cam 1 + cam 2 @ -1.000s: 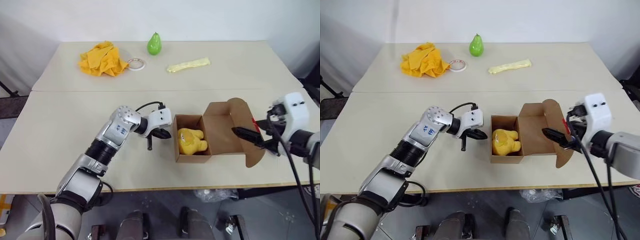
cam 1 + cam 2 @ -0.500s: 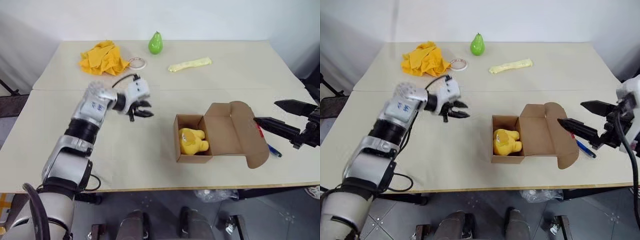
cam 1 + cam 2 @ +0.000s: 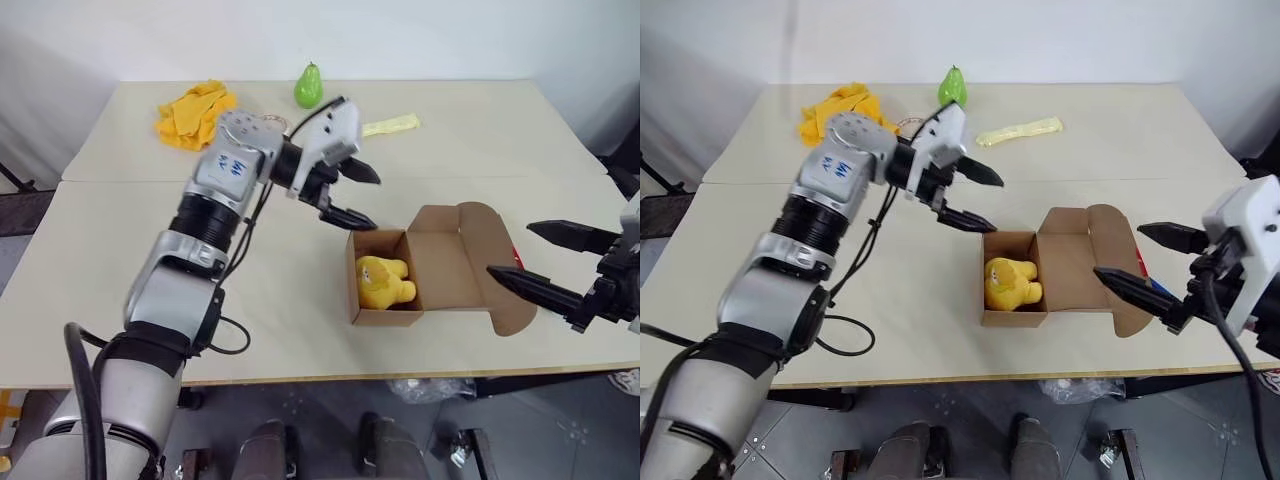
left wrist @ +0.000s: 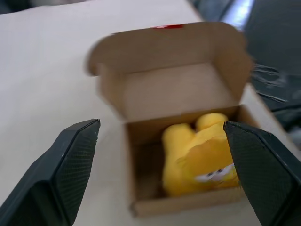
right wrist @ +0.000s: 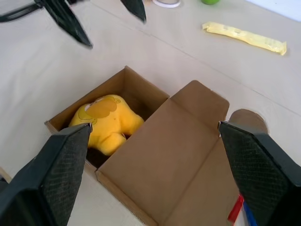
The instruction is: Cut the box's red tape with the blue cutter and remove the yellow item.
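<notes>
Lying in open box (image 3: 440, 262): yellow item (image 3: 384, 281), lid flap back.

Two beige tables (image 3: 480, 150) (pushed together), white wall (image 3: 420, 35).

My matt black cross-hatched fingers (image 4: 70, 165) frame a dull brown cardboard box (image 4: 178, 94) holding a soft, plush-looking yellow lump (image 4: 202, 157) on a smooth matt beige table (image 3: 120, 270).

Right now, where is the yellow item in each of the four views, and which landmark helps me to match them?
Left eye view: yellow item inside the open box, below centre.
Right eye view: in the box, near centre.
Left wrist view: low, right of centre.
Right wrist view: left of centre.
Shared landmark: the box's open lid.
</notes>
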`<state>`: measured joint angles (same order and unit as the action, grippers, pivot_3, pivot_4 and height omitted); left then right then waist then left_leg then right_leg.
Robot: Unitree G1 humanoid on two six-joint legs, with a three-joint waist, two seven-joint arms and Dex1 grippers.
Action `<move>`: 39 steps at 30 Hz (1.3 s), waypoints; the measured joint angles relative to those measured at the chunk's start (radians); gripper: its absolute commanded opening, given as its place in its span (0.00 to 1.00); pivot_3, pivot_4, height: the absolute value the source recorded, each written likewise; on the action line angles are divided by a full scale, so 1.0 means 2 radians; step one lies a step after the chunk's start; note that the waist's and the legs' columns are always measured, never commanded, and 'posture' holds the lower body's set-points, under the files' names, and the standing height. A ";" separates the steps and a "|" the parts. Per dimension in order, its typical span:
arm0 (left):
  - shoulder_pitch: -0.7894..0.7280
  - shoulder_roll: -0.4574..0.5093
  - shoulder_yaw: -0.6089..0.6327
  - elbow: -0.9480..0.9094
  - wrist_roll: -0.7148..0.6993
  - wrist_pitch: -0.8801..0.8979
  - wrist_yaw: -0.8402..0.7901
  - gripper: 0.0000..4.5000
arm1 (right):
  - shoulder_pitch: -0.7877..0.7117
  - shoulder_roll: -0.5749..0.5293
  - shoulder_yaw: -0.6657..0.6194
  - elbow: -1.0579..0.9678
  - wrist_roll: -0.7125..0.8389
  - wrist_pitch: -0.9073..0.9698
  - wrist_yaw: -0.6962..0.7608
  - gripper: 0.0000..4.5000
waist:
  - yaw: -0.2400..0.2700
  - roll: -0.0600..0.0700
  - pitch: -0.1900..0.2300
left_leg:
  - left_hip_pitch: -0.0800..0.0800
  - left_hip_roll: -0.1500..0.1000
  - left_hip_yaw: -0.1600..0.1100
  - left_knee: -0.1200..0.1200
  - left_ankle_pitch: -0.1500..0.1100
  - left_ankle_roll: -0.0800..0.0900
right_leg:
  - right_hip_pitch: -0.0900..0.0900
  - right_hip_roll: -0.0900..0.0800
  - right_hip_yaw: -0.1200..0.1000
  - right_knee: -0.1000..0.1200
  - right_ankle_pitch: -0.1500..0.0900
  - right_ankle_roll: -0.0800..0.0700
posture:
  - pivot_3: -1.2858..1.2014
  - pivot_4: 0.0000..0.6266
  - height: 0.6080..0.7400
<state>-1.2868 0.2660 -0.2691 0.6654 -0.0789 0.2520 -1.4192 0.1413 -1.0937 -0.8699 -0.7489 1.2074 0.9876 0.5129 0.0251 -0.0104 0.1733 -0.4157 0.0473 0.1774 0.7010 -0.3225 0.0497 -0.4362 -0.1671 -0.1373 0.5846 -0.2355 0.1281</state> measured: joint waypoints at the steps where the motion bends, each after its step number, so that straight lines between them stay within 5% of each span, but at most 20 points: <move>1: 0.006 -0.005 -0.011 -0.014 0.001 0.005 -0.007 0.99 | 0.006 0.005 -0.004 -0.006 0.001 0.002 -0.003 1.00 | 0.000 0.000 0.000 | 0.000 0.000 0.000 0.000 0.000 0.000 | 0.000 0.000 0.000 0.000 0.000 0.000 | 0.52 0.24 1.00; 18: 0.024 -0.053 -0.141 -0.003 0.125 -0.055 0.038 0.99 | 0.079 0.048 -0.043 -0.070 0.027 -0.005 -0.068 1.00 | 0.001 0.000 0.000 | -0.003 0.000 -0.001 0.003 0.000 0.001 | -0.002 0.000 0.000 0.002 0.000 0.000 | 0.52 0.24 1.00; 21: 0.028 -0.058 -0.146 0.004 0.133 -0.066 0.044 0.87 | 0.082 0.048 -0.043 -0.074 0.030 -0.009 -0.074 1.00 | 0.001 0.000 0.000 | -0.003 0.000 -0.001 0.004 0.000 0.001 | -0.002 0.000 0.000 0.002 0.000 0.000 | 0.52 0.24 1.00; 33: 0.031 -0.068 -0.135 0.019 0.136 -0.075 0.060 0.11 | 0.078 0.039 -0.040 -0.061 0.026 -0.016 -0.074 1.00 | 0.001 0.000 0.000 | -0.003 0.001 -0.001 0.008 -0.001 0.002 | -0.002 0.000 0.001 0.003 0.000 0.000 | 0.52 0.24 1.00; 36: 0.031 -0.071 -0.115 0.018 0.118 -0.060 0.054 0.00 | 0.073 0.033 -0.039 -0.053 0.023 -0.019 -0.068 1.00 | 0.001 0.000 0.000 | -0.003 0.001 -0.001 0.008 -0.001 0.002 | -0.002 0.000 0.001 0.003 0.000 0.000 | 0.52 0.24 1.00; 39: 0.030 -0.073 -0.096 0.007 0.100 -0.046 0.047 0.00 | 0.070 0.030 -0.039 -0.052 0.019 -0.023 -0.062 1.00 | 0.001 0.000 0.000 | -0.003 0.001 -0.001 0.008 -0.001 0.002 | -0.002 0.000 0.001 0.003 0.000 0.000 | 0.52 0.24 1.00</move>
<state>-1.2274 0.1204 -0.4614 0.6802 0.1206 0.1606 -1.3259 0.2818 -1.0336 -0.9479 -0.8528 1.2460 0.9413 0.3893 0.0264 -0.0105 0.1734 -0.4223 0.0487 0.1755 0.7164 -0.3251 0.0536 -0.4406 -0.1677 -0.1356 0.5905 -0.2357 0.1277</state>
